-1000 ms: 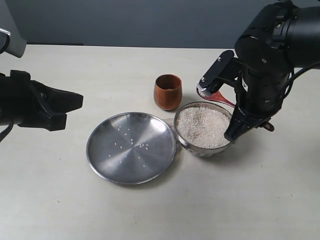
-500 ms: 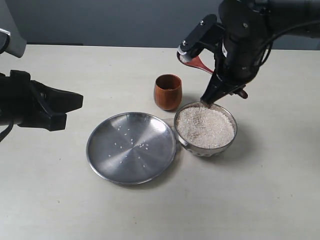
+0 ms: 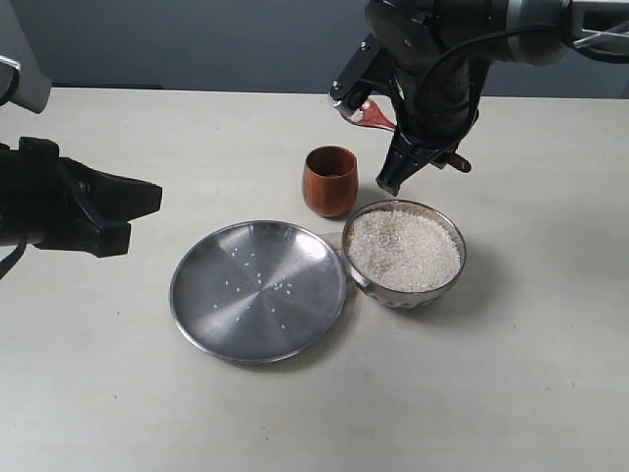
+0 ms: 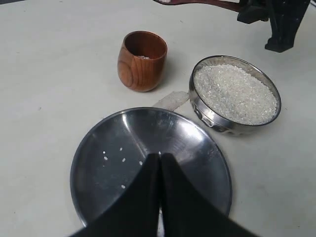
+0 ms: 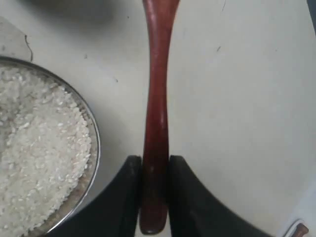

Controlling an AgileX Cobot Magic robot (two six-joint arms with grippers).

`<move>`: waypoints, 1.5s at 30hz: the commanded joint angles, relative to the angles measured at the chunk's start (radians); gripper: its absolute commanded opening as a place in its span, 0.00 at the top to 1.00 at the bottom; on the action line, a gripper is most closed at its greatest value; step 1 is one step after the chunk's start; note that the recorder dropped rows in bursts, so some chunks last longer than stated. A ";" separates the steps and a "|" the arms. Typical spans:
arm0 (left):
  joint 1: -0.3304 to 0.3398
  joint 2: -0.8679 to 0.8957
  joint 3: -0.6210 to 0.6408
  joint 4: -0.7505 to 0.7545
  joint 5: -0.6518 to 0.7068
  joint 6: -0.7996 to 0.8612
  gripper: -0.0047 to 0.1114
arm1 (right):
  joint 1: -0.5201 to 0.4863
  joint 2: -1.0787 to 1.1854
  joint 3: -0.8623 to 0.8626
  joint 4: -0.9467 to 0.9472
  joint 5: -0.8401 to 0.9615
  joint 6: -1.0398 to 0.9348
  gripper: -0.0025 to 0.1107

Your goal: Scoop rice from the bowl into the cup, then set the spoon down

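Note:
The steel bowl [image 3: 461, 258] sits at centre right, heaped with white rice [image 3: 403, 248]. The reddish-brown wooden cup [image 3: 329, 180] stands just behind and left of it, with a few grains at its bottom. My right gripper [image 3: 432, 147] is shut on the wooden spoon's handle near its end, in the air behind the bowl. The spoon head [image 3: 373, 114] points left, above and behind the cup. I cannot tell whether it holds rice. The right wrist view shows the spoon [image 5: 157, 98] clamped between the fingers beside the bowl [image 5: 94, 143]. My left gripper [image 3: 147, 202] hovers shut and empty at the left.
A wide flat steel plate [image 3: 211, 315] with a few stray grains lies left of the bowl, touching it. The left wrist view shows my left gripper [image 4: 159, 156] in front of the plate [image 4: 197, 163], with the cup [image 4: 142, 61] and the bowl [image 4: 197, 106] beyond.
My right gripper has lifted the spoon away from the bowl's right side and carried it back and to the left, towards the cup. The left arm has not moved.

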 commanded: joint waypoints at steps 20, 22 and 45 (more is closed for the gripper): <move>-0.007 0.004 -0.008 -0.002 0.014 0.003 0.96 | 0.047 0.099 -0.011 -0.190 -0.034 0.055 0.98; -0.007 0.004 -0.008 -0.002 0.014 0.003 0.96 | 0.049 0.106 -0.011 -0.193 -0.034 0.063 0.98; -0.007 0.004 -0.008 -0.002 0.016 0.003 0.96 | 0.096 0.140 -0.011 -0.278 0.070 0.112 0.98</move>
